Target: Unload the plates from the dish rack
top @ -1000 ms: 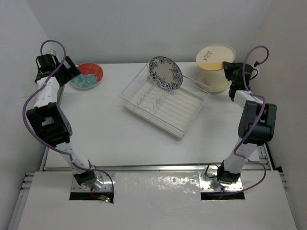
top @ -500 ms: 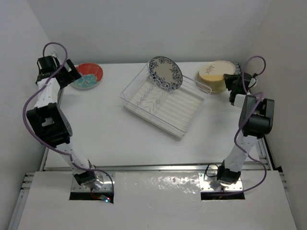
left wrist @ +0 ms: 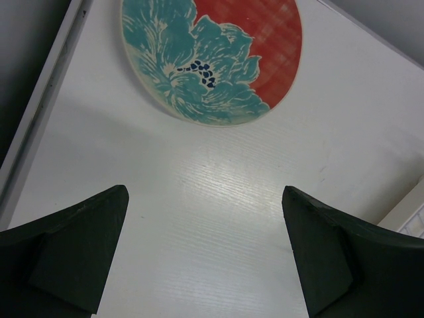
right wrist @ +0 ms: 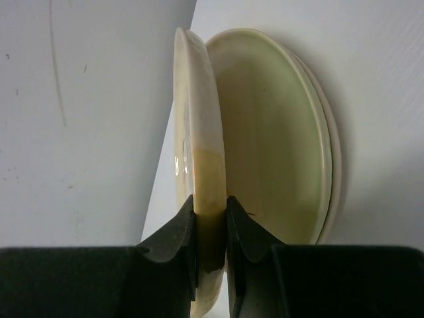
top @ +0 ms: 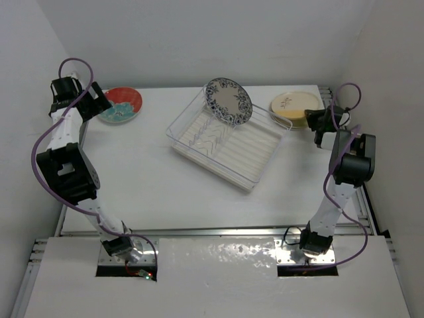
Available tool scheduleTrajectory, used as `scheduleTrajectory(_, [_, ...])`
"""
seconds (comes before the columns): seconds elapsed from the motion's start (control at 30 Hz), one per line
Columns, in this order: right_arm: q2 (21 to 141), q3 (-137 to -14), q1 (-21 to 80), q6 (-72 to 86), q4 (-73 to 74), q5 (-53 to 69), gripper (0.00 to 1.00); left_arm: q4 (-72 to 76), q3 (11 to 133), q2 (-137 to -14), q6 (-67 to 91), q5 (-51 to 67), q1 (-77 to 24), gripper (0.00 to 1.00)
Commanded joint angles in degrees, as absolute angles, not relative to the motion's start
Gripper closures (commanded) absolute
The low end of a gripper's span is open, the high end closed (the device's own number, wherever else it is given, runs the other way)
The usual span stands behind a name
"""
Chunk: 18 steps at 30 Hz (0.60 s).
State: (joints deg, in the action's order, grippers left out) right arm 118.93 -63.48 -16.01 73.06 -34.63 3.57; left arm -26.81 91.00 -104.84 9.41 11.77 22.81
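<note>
The clear dish rack (top: 228, 149) sits mid-table with the white and blue floral plate (top: 228, 101) standing upright at its far end. The red-rimmed teal plate (top: 120, 105) lies flat at the far left, also in the left wrist view (left wrist: 212, 59). My left gripper (top: 95, 101) hangs open and empty just short of it (left wrist: 205, 255). My right gripper (top: 313, 118) is shut on the rim of the cream sprig plate (top: 295, 103), held close over a pale plate (right wrist: 281, 132) at the far right. The jaws pinch the cream rim (right wrist: 211, 199). No pink plate shows.
White walls close in on the left, back and right. A second rim (right wrist: 334, 152) shows under the pale plate. The rack's corner (left wrist: 412, 213) shows at the right edge of the left wrist view. A table edge rail (left wrist: 40, 99) runs along the left.
My right gripper has lowered the cream plate from a raised, tilted pose down close to the pale plate at the far right. The left arm has barely moved.
</note>
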Motion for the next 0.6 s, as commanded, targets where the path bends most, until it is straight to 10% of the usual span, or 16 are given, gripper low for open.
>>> scheduleTrajectory(0.0, [119.1, -68.0, -16.0, 73.2, -42.2, 5.3, 1.00, -26.1, 92.1, -102.0, 9.0, 11.4, 22.8, 0.00])
scheduleTrajectory(0.2, [120.6, -69.4, -16.0, 70.5, -32.4, 6.3, 0.66, -26.0, 92.2, -102.3, 9.1, 11.8, 22.7, 0.00])
scheduleTrajectory(0.57, [118.7, -77.4, -15.7, 54.4, -7.8, 4.9, 0.37, -25.9, 92.9, -102.8, 9.0, 11.4, 22.7, 0.00])
